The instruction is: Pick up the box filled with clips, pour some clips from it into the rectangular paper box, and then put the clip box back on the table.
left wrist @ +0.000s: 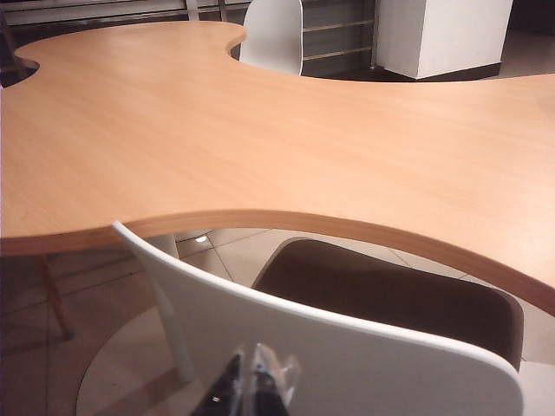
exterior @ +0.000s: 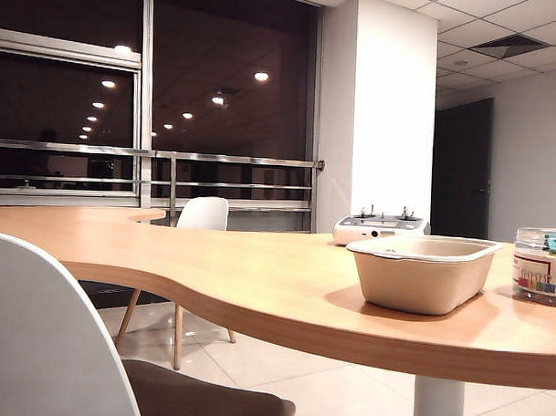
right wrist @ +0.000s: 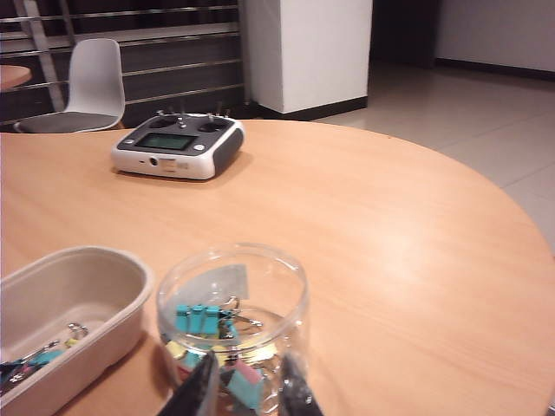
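Basically looks done: some clips (right wrist: pixel 39 357) sit in the rectangular paper box (right wrist: pixel 87 276), and the box filled with clips (right wrist: pixel 232 325) stands upright on the surface (right wrist: pixel 390 260) beside it. The right end effector (right wrist: pixel 247 386) hangs partly spread just at the tub, gripping nothing; the left end effector (left wrist: pixel 251 390) is pinched closed, empty, off over a white chair (left wrist: pixel 347 355).

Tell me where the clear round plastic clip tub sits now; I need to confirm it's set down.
In the exterior view the clear round plastic clip tub stands upright on the wooden table at the far right, beside the beige pulp tray.

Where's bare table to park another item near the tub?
Bare table opens beyond the clip tub, up to the white-grey controller. Crowded: paper tray beside the tub, right gripper in front of it. Left gripper, shut, hangs off-table by a chair.
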### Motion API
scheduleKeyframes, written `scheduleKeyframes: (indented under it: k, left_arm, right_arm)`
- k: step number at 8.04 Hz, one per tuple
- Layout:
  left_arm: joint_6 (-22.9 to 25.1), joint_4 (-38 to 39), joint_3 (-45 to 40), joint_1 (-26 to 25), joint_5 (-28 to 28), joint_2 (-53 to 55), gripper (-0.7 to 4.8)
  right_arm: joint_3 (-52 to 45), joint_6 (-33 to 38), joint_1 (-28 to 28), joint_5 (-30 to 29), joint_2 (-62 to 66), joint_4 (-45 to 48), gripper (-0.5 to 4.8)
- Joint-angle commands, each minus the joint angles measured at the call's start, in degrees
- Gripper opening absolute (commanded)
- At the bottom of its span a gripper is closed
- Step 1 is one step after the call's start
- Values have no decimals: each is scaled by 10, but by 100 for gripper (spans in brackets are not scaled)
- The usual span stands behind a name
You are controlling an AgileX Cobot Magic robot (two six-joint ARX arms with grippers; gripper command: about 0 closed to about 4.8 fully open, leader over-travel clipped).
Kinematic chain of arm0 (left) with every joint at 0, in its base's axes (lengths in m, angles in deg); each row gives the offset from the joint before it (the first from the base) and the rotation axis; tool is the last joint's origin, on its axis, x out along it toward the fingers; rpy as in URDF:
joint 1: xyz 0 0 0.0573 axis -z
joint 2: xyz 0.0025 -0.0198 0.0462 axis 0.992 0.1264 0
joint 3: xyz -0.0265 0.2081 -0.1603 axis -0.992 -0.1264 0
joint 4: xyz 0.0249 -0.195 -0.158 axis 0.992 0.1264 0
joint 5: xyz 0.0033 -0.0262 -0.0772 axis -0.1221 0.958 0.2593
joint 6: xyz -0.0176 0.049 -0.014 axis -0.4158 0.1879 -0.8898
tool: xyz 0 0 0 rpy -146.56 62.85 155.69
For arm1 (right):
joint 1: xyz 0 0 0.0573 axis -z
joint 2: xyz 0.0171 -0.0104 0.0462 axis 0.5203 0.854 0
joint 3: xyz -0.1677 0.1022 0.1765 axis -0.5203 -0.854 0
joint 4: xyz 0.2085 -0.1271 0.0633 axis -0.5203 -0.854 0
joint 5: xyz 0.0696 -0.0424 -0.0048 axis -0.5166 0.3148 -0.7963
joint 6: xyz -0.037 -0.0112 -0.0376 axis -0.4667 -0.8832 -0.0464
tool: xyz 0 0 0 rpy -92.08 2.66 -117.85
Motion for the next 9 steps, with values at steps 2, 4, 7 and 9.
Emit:
scheduleKeyframes:
  k: [2, 4, 7, 9]
  left_arm:
    - [2, -7, 0, -1, 0, -1, 18]
    - [2, -7, 0, -1, 0, -1, 18]
    - [2, -7, 0, -1, 0, -1, 19]
    - [2, -7, 0, -1, 0, -1, 18]
  right_arm:
    - [1, -47, 15, -49, -1, 11, 95]
    - [1, -47, 25, -46, -1, 13, 95]
    - [1, -47, 24, -46, -1, 13, 95]
    - [1, -46, 24, -46, -1, 13, 95]
